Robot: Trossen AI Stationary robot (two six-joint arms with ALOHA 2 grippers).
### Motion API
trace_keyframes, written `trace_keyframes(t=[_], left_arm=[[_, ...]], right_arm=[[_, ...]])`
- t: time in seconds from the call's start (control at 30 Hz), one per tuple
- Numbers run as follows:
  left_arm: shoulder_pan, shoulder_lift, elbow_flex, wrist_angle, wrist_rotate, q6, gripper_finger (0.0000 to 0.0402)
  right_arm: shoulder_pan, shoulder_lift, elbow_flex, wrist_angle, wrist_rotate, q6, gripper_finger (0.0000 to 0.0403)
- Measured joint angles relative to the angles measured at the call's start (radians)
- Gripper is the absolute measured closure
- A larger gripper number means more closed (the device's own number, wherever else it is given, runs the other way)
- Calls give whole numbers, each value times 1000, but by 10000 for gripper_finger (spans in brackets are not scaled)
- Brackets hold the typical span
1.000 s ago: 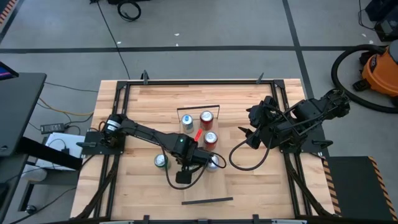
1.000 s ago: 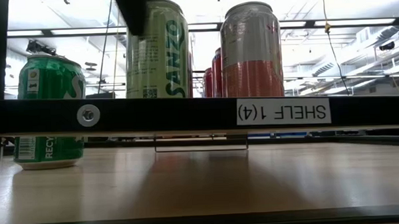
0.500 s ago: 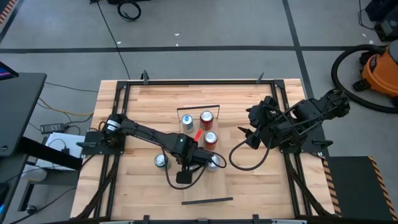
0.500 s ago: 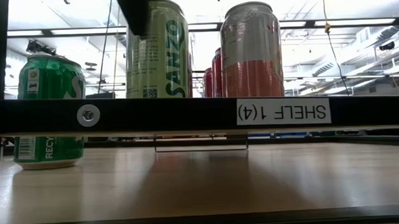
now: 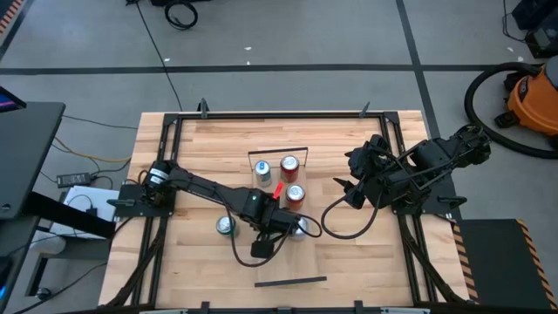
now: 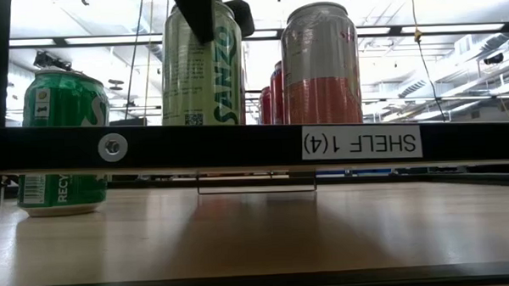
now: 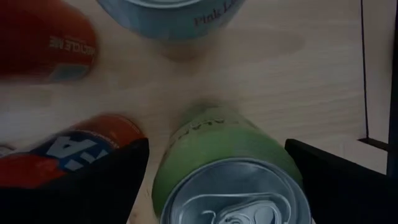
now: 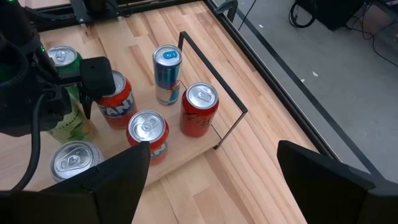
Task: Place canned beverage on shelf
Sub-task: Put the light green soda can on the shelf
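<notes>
A pale green Sanzo can (image 6: 203, 73) stands upright on the shelf (image 5: 283, 262), a narrow pale board with a black wire rail at each short end. My left gripper (image 5: 283, 220) is open over the can. Its fingers stand on either side of the can's upper part (image 7: 227, 155) in the left wrist view. I cannot tell whether they touch it. One dark finger (image 6: 201, 13) crosses the can's top in the low view. My right gripper (image 5: 353, 187) is open and empty at the table's right.
More cans stand on the shelf: an orange Fanta can (image 8: 118, 99) beside the Sanzo can, a blue-white can (image 8: 166, 71), a red can (image 8: 199, 109), a red-white can (image 8: 148, 130) and a silver-topped can (image 8: 74, 158). A green can (image 5: 227, 227) stands on the table to the left.
My left gripper has shifted a little toward the table's right. In the low view its finger has gone from the Sanzo can's left edge to the can's front. The can has stayed standing in place.
</notes>
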Motion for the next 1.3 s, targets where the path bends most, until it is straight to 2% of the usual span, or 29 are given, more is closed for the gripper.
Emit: trace_keyframes(t=[0.2, 0.67, 0.9, 1.3], left_arm=[[0, 0, 0, 6, 0, 0, 23], [0, 0, 0, 23, 13, -2, 81], [0, 0, 0, 80, 16, -8, 84], [5, 0, 0, 23, 15, -9, 82]], right_arm=[[0, 0, 0, 0, 0, -2, 41], [0, 0, 0, -1, 0, -3, 41], [0, 0, 0, -1, 0, -3, 41], [0, 0, 0, -1, 0, -3, 41]])
